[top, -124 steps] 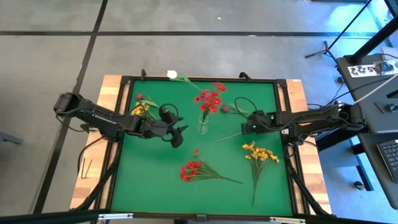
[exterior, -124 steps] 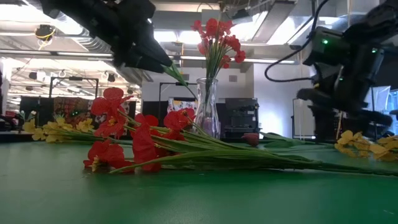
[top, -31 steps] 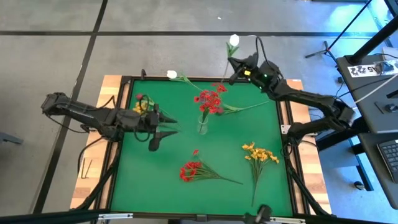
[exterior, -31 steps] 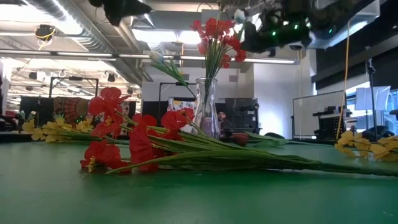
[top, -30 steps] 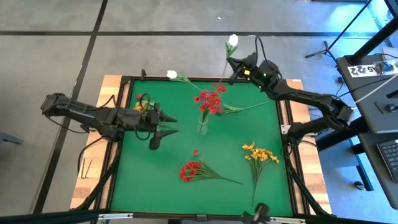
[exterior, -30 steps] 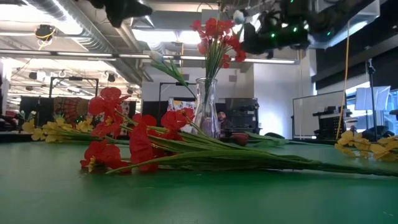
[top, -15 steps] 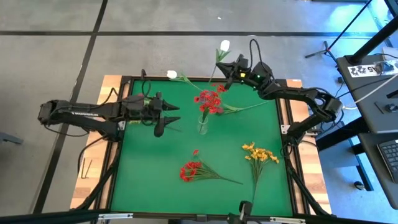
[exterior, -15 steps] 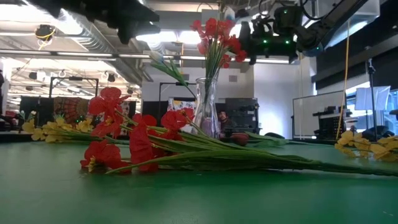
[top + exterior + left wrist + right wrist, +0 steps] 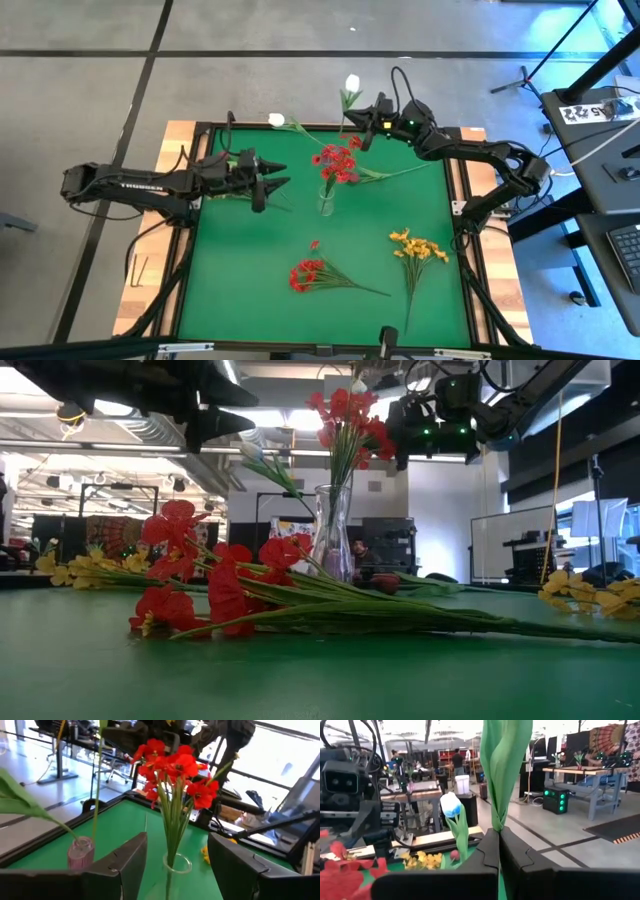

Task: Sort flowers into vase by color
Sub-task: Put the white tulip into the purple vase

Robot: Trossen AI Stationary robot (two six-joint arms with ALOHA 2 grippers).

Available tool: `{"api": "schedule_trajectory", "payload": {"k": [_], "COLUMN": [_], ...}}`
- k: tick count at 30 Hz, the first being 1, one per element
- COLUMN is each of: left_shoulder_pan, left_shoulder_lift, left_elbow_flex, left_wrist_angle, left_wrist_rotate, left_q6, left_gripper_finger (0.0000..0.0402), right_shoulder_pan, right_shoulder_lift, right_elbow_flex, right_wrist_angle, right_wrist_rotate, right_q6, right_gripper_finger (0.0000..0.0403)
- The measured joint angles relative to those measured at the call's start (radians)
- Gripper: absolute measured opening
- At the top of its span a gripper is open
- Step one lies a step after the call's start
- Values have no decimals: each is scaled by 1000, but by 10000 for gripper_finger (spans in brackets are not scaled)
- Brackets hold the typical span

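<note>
At the table's twelve o'clock edge, the right gripper (image 9: 364, 128) is clamped on a white tulip (image 9: 351, 84) — stem roughly upright; the vase (image 9: 326, 204) lies toward seven o'clock. The left gripper (image 9: 278, 174) waits open — empty — at the vase's nine o'clock.

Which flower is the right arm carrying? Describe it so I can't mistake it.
Start at the glass vase mid-table and go to the far edge, where the right gripper is shut on a green stem. At its tip is the white tulip, held aloft; the other white tulip leans in the vase.
</note>
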Motion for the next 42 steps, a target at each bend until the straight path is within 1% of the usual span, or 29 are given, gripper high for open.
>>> {"api": "schedule_trajectory", "payload": {"k": [7,15,24,31,35,39,42], "left_shoulder_pan": [0,0,0,0,0,0,0], "left_shoulder_lift": [0,0,0,0,0,0,1], "left_elbow_flex": [0,0,0,0,0,0,0], "left_wrist_angle": [21,21,21,20,20,20,20], "left_wrist_rotate": [-8,-11,-31,-34,-35,-35,-35], "left_q6": [-25,-26,-26,-25,-25,-26,-26], "left_gripper_finger": [203,203,203,203,203,203,203], "right_shoulder_pan": [0,0,-1,-1,-1,-1,-1], "right_shoulder_lift": [20,63,63,64,64,64,63], "right_elbow_flex": [0,0,0,1,2,2,2], "right_wrist_angle": [2,105,94,127,135,126,84], "right_wrist_rotate": [-16,-25,-20,-14,-28,-24,-23], "right_q6": [-23,-24,-51,-45,-25,-33,-63], "right_gripper_finger": [0,0,0,0,0,0,0]}}
